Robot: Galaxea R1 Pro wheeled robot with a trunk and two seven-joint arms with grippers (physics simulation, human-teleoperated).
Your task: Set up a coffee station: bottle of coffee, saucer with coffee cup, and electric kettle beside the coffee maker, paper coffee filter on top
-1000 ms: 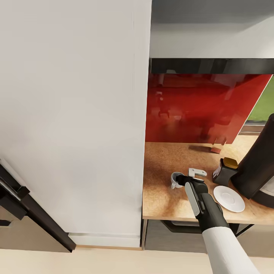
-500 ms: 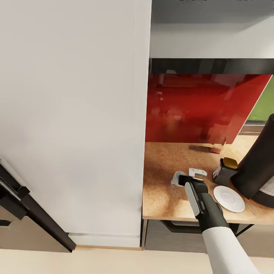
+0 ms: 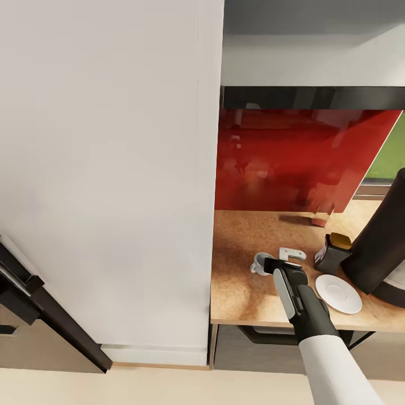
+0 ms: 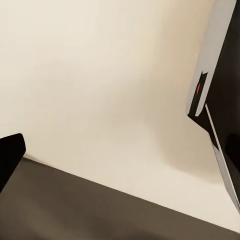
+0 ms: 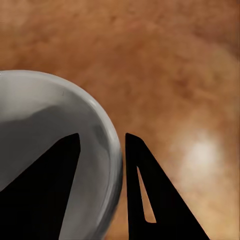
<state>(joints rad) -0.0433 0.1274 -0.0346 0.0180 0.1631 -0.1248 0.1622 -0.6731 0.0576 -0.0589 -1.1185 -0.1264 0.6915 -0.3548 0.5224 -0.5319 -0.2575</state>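
Observation:
A small grey coffee cup (image 3: 260, 262) stands upright on the wooden countertop (image 3: 242, 292), near its left end. My right gripper (image 3: 270, 263) reaches it from the front. In the right wrist view the cup's rim (image 5: 102, 115) sits between the two dark fingers, one inside the cup (image 5: 40, 110) and one outside, and the gripper (image 5: 102, 137) is not yet shut on that wall. A white saucer (image 3: 338, 293) lies to the right, bare. Behind it stands a dark coffee bottle with a gold lid (image 3: 333, 252). A tall black appliance (image 3: 382, 247) rises at the right edge.
A tall white cabinet side (image 3: 112, 169) walls off the counter's left end. A red backsplash (image 3: 292, 157) and a dark hood (image 3: 312, 97) close the back and top. A small reddish block (image 3: 322, 217) sits by the backsplash. The left wrist view shows pale floor (image 4: 110, 100) and one dark fingertip (image 4: 10, 150).
The cup tipped over towards the left half a second ago and now stands upright again, a little farther back. The arm has barely moved.

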